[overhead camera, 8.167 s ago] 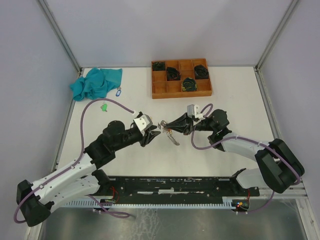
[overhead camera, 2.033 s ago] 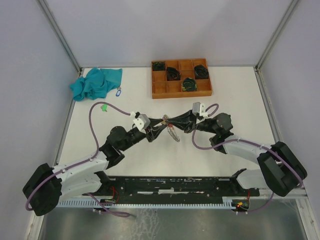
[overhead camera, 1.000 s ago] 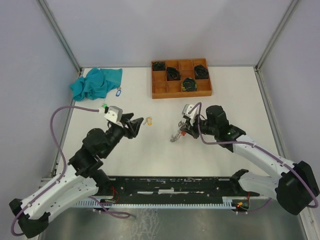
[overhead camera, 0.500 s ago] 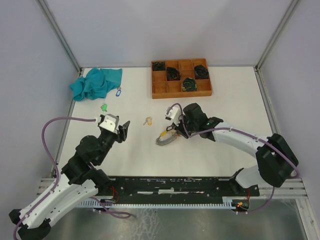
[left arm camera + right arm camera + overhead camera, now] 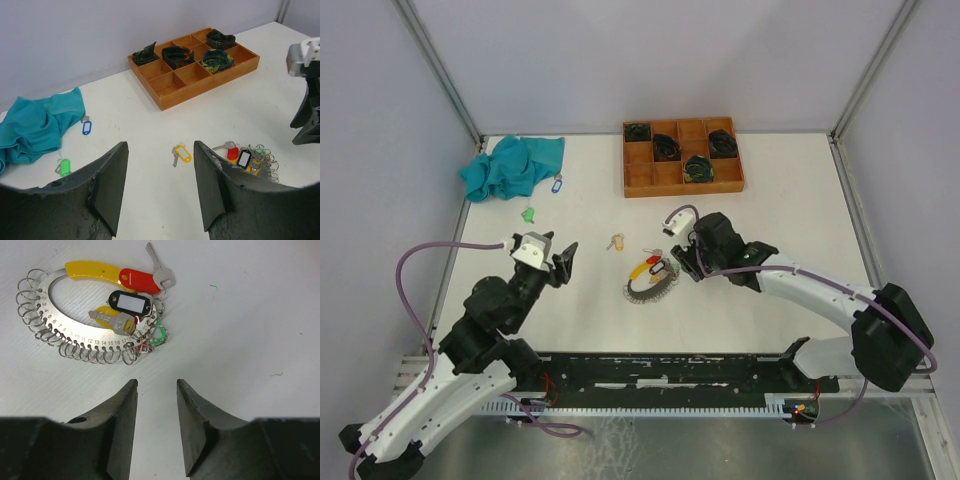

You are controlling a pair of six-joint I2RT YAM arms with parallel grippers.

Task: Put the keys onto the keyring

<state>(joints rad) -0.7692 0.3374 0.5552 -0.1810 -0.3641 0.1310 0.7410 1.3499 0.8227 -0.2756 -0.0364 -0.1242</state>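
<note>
— Right gripper (image 5: 156, 385)?
— Fingers apart, nothing between them, poised just right of the keyring (image 5: 70, 331).
— And the left gripper (image 5: 160, 145)?
— Also parted and empty, well left of the keyring.
— The yellow-tagged key (image 5: 181, 154)?
— Lying loose, near the keyring on its far left side, not touching it.

From the left wrist, we see the teal cloth (image 5: 35, 125) cut off by the left edge, the right arm (image 5: 307, 110) clipped at the right edge, and the left fingers (image 5: 109, 187) running out at the bottom. From above, the tags on the keyring (image 5: 640, 293) are large enough for us to tell apart, as are the dark bundles (image 5: 699, 169) in the tray (image 5: 665, 190).
</note>
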